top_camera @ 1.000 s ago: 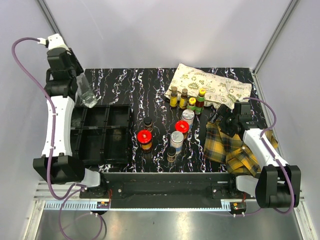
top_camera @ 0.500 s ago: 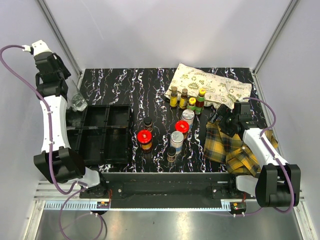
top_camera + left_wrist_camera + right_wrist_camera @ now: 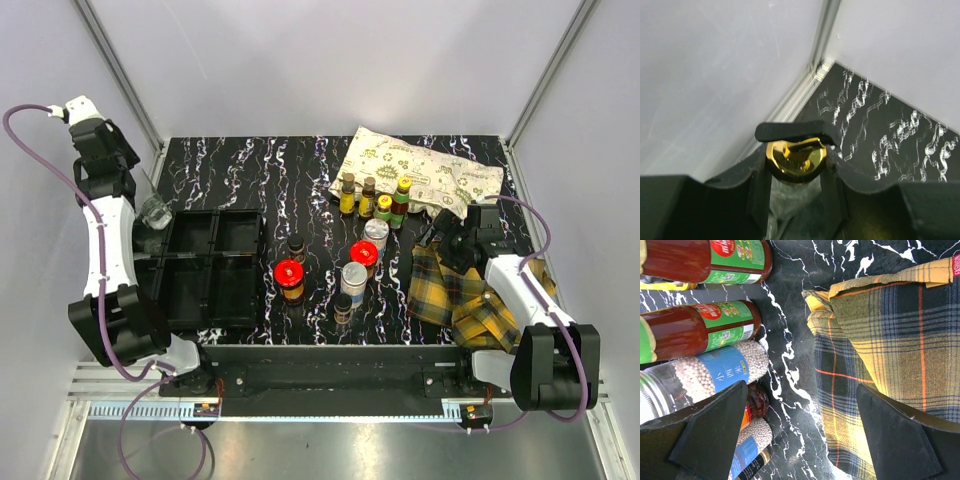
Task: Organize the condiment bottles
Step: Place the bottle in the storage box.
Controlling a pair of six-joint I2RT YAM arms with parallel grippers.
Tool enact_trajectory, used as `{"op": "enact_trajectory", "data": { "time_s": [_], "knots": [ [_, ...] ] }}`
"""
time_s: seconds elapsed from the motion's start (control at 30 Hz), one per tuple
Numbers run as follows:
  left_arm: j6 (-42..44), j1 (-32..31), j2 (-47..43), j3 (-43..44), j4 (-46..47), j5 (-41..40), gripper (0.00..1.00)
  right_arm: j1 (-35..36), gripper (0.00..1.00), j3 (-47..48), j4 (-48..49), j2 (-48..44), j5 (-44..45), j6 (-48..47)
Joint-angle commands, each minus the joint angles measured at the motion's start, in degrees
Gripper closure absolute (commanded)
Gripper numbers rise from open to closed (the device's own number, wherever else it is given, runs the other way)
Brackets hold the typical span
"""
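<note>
My left gripper (image 3: 150,200) is shut on a gold-capped clear bottle (image 3: 156,211), held beside the left wall, just past the back-left corner of the black tray (image 3: 205,265). In the left wrist view the gold cap (image 3: 795,156) sits between the fingers (image 3: 760,197). Sauce bottles (image 3: 374,198) stand in a row at the back. Red-lidded jars (image 3: 289,276), silver-lidded shakers (image 3: 354,280) and tiny dark bottles (image 3: 343,307) stand mid-table. My right gripper (image 3: 445,240) is open and low, right of this group. Its wrist view shows sauce bottles (image 3: 710,327) and a shaker (image 3: 715,371) left of its open gripper (image 3: 805,440).
A yellow plaid cloth (image 3: 470,295) lies under and beside the right arm, and shows as plaid cloth (image 3: 885,340) in the right wrist view. A patterned white pouch (image 3: 415,172) lies behind the sauce bottles. The enclosure walls stand close at left and right.
The left arm has carried the gold-capped bottle leftward, from over the tray's back-left corner to beside the left wall. The right arm has not moved.
</note>
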Motion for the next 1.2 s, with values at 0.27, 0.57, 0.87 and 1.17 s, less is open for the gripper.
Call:
{"op": "enact_trajectory", "data": {
  "time_s": [0.27,0.57,0.87,1.17],
  "knots": [
    [2.48,0.2,-3.15,-7.56,16.82,-6.69,1.0,-0.18,0.0,0.54,2.56,1.61,0.3,-0.12],
    [-1.91,0.46,-5.61,-9.77,20.07,-11.18,1.0,-0.18,0.0,0.37,2.73,1.61,-0.05,0.15],
    [-3.41,1.25,-4.29,-5.9,18.49,-10.74,1.0,-0.18,0.0,0.37,2.91,1.69,-0.14,0.23],
    [-2.79,1.69,-2.97,-5.54,18.14,-10.3,1.0,-0.09,0.01,0.72,2.82,1.96,-0.49,0.41]
  ]
}}
